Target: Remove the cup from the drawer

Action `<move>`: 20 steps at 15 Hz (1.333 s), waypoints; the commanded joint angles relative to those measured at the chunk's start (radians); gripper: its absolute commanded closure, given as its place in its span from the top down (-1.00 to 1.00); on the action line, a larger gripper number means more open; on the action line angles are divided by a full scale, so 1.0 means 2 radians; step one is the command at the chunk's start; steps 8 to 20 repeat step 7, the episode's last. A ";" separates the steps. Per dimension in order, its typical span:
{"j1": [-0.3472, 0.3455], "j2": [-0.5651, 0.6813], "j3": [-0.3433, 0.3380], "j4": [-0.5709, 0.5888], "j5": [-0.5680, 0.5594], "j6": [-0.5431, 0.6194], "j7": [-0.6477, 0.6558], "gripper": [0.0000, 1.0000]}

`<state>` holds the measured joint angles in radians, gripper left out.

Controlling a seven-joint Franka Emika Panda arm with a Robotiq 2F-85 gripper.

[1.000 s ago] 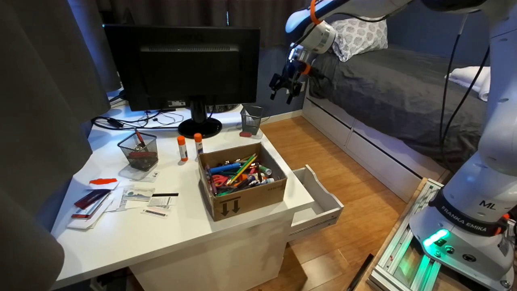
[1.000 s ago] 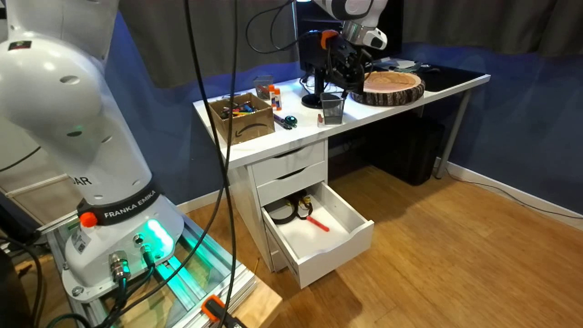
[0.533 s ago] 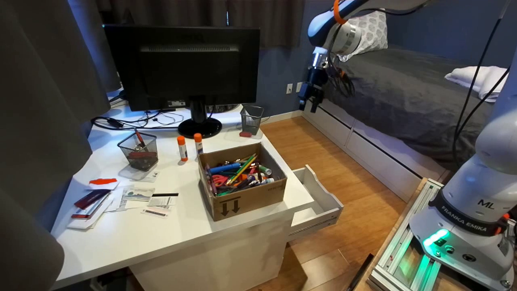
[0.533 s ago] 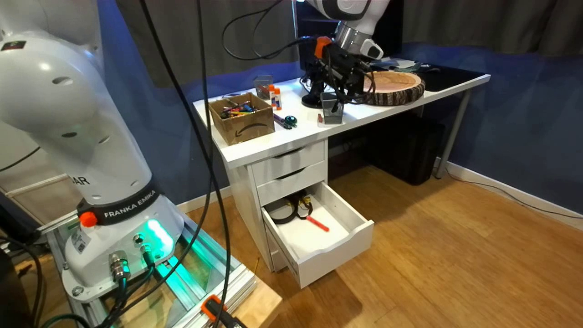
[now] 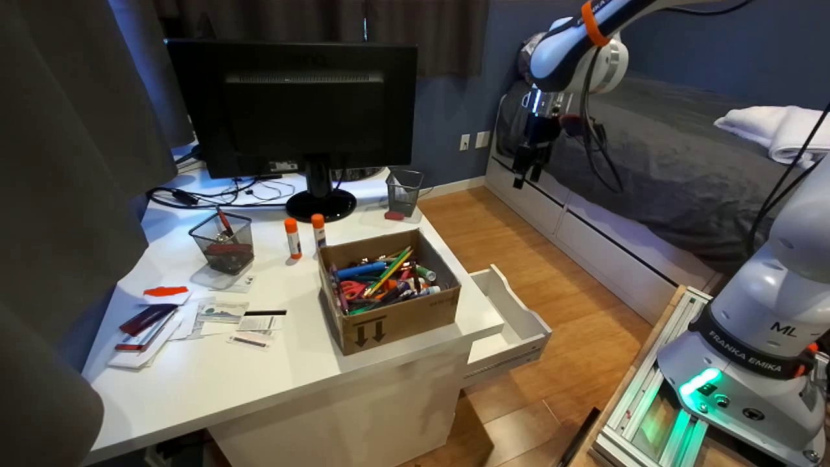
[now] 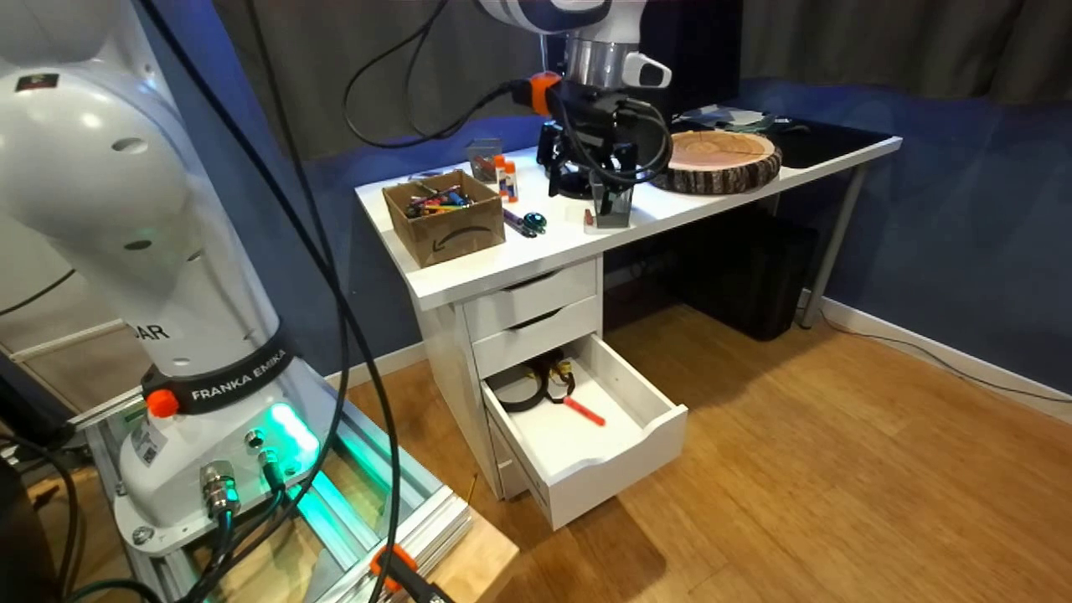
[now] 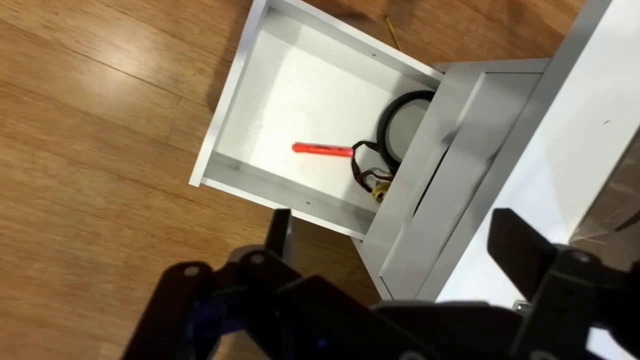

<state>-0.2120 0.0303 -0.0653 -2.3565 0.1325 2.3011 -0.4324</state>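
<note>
The gripper (image 7: pixel 392 220) is spread wide and empty. Best, I judge, to pass clear of the desk (image 7: pixel 560 180) and sink between the walls of the drawer (image 7: pixel 300 110), but only after a look into its hidden back: no cup shows in the part I can see, and I cannot tell whether one lies further in. The desk is smooth and white; the drawer, pale, shallow and scooped along its front, holds a straight red marker (image 7: pixel 322 149), a dark strap (image 7: pixel 357 172) and a black ring (image 7: pixel 385 130). Below is glossy planked floor (image 7: pixel 125 200).
</note>
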 commanded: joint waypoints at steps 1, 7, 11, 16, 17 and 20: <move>0.015 -0.099 -0.015 -0.093 -0.075 0.035 0.052 1.00; 0.026 -0.096 -0.027 -0.083 -0.077 0.021 0.047 1.00; 0.026 -0.096 -0.027 -0.083 -0.077 0.021 0.047 1.00; 0.026 -0.096 -0.027 -0.083 -0.077 0.021 0.047 1.00; 0.026 -0.096 -0.027 -0.083 -0.077 0.021 0.047 1.00; 0.026 -0.096 -0.027 -0.083 -0.077 0.021 0.047 1.00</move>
